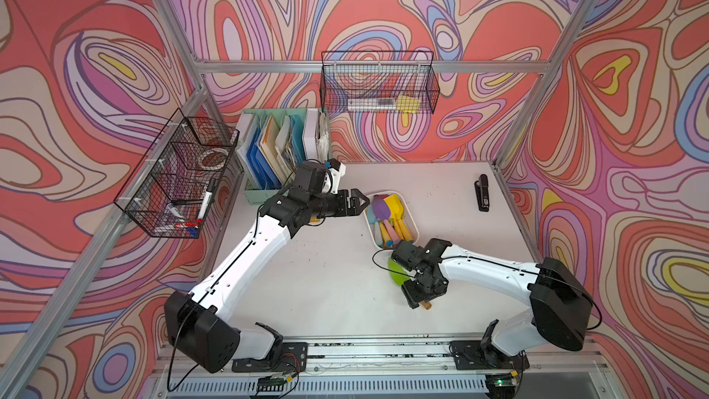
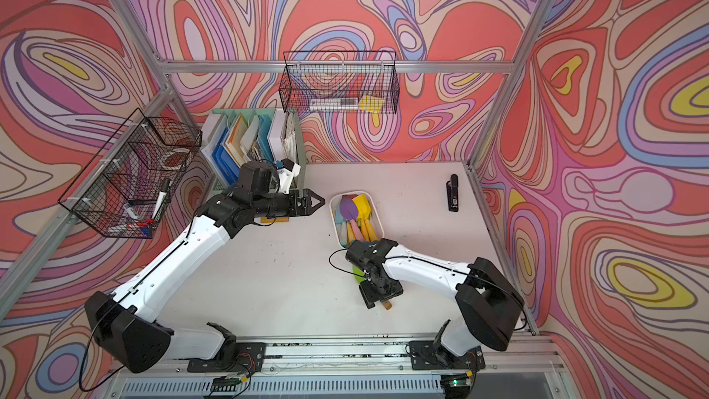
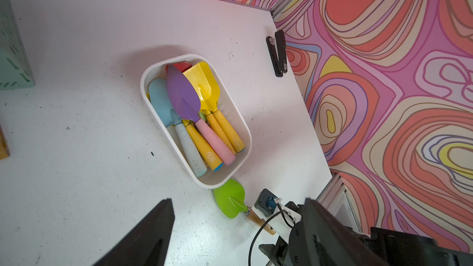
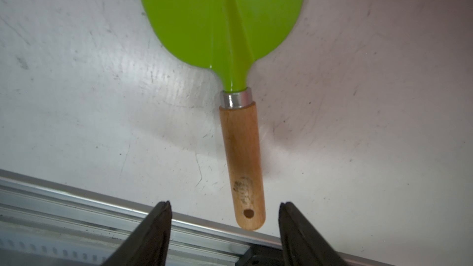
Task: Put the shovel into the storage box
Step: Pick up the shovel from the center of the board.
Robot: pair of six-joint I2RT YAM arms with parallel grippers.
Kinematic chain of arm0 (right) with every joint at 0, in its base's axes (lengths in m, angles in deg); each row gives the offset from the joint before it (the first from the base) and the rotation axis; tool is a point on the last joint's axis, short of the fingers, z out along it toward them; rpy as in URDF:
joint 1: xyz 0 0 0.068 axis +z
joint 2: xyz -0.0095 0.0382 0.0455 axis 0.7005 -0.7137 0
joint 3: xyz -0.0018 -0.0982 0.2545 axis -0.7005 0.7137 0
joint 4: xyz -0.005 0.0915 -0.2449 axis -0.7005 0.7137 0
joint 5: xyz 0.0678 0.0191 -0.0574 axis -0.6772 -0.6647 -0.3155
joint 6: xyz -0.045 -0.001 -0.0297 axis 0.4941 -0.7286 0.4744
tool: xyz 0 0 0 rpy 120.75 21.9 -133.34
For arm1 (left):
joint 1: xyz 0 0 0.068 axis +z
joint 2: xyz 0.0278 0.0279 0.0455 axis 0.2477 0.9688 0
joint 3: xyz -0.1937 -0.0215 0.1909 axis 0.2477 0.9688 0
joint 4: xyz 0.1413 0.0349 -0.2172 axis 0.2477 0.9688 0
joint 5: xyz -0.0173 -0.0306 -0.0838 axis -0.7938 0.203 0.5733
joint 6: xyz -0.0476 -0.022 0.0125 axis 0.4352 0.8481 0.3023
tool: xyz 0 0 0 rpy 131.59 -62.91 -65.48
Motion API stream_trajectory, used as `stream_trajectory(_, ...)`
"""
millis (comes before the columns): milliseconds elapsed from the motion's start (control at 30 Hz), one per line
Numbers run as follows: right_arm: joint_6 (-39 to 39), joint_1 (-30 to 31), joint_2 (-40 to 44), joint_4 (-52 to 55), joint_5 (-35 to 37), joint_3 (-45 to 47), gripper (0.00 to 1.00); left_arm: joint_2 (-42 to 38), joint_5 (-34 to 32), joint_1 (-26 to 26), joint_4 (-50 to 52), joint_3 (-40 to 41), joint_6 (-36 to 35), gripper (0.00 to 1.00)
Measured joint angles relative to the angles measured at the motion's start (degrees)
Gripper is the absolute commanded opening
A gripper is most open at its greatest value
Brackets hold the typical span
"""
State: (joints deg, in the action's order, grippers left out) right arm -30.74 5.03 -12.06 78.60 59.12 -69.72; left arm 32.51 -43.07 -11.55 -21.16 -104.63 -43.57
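Right fingers (image 4: 297, 229): two dark tips nearest the wrist lens, standing apart with bare tabletop between them; they straddle the butt end of the wooden handle and close on nothing. Likely lined up this way so a squeeze would take the handle across its width.
Right gripper (image 1: 416, 297): poised low over the handle, near the front rail of the tabletop (image 1: 326, 282).
Green shovel (image 3: 230, 200): lies flat on the tabletop, outside the tub, blade toward it and handle pointing away toward the front rail. Blade tip sits just beside the tub's near end; touching or not, cannot tell.
Handle (image 4: 243, 159): plain wood with a metal collar at the blade and a small hole near its end. Lying free and straight, it looks the easier part to grasp than the broad, thin blade.
Storage box (image 3: 147, 78): white tub, mid-tabletop, already holding several shovels laid lengthwise, blades at the far end and handles at the near end.
Purple shovel (image 3: 183, 93): topmost in the stack, pink handle; yellow and blue ones beside and under it. Judgement: the green one will have to ride on top, aligned the same way, or it may hang over the rim.
Left gripper (image 1: 358, 203): held to the left of the tub, fingers spread wide, empty.
Stapler (image 1: 483, 193): black, well apart near the right edge; no part in this.
Stage, judged: grasp not yet made; lift and placement remain.
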Motion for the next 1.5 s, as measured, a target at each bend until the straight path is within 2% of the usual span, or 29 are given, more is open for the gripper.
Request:
stream_trajectory(233, -0.42, 0.0, -0.31, -4.7, 2.91, 1.7, 0.67, -0.04, 0.04, 0.0, -0.63, 0.66, 0.66, 0.85)
stream_trajectory(367, -0.52, 0.0, -1.16, -7.41, 3.08, 3.48, 0.61, -0.04, 0.07, 0.0, -0.66, 0.68, 0.92, 0.85)
stream_trajectory(633, -1.55, 0.0, -1.18, -10.34, 2.93, 6.86, 0.39, -0.04, 0.17, 0.0, -0.72, 0.68, 1.14, 0.85)
stream_trajectory(1067, -2.36, 0.11, -1.18, -12.35, 1.9, 7.45, 0.05, -0.42, 0.55, 0.0, -1.46, 1.01, 1.55, 0.85)
stream_trajectory(1100, -2.36, 0.15, -1.18, -12.33, 1.86, 7.45, 0.01, -0.59, 0.61, 0.0, -1.46, 1.03, 1.57, 0.85)
stream_trajectory(1333, -2.62, 1.7, -0.66, -10.14, 1.18, 6.58, 0.0, -2.08, 1.9, 0.0, -1.66, 2.32, 2.47, 0.85)
stream_trajectory(1500, -4.63, 2.91, 4.33, -5.4, 1.25, 4.83, 0.0, -2.23, 2.75, -0.35, -1.97, 5.01, 3.13, 0.85)
